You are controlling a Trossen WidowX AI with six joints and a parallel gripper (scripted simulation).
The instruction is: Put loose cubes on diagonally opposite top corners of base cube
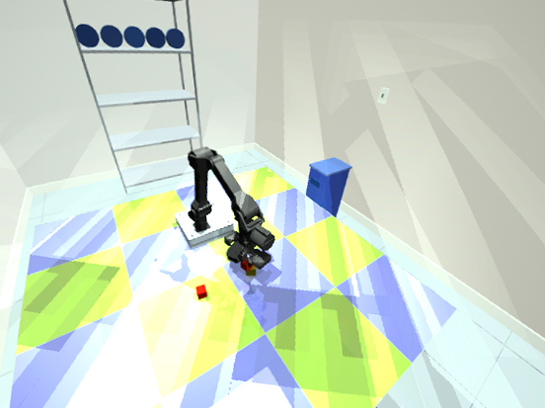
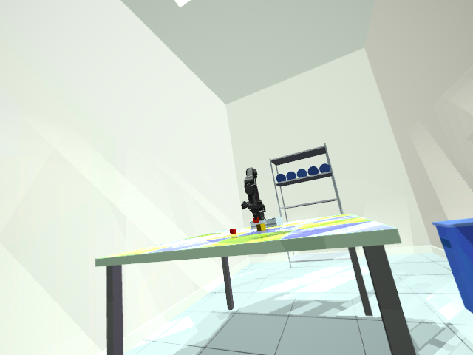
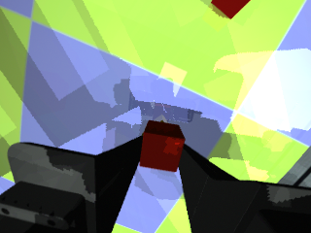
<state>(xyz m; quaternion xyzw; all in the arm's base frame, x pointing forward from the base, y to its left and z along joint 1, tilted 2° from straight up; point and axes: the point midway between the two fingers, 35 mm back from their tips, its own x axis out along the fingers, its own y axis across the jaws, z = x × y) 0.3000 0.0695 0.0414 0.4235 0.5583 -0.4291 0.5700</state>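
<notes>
My gripper (image 1: 245,261) (image 2: 256,217) (image 3: 160,143) is shut on a red cube (image 1: 244,265) (image 2: 256,220) (image 3: 162,146) and holds it level. It hangs just above the yellow base cube (image 1: 252,271) (image 2: 261,226), which stands on the patterned table (image 2: 248,248). In the wrist view the held cube covers almost all of the base cube. The second red cube (image 1: 201,291) (image 2: 233,231) (image 3: 230,6) lies loose on the table, to the left of the base cube in the top view and well apart from the gripper.
The arm's grey mounting plate (image 1: 204,236) (image 2: 274,220) sits just behind the base cube. A metal shelf rack (image 1: 146,98) (image 2: 305,179) with blue discs stands behind the table. A blue bin (image 1: 329,184) (image 2: 456,252) stands on the floor to the right.
</notes>
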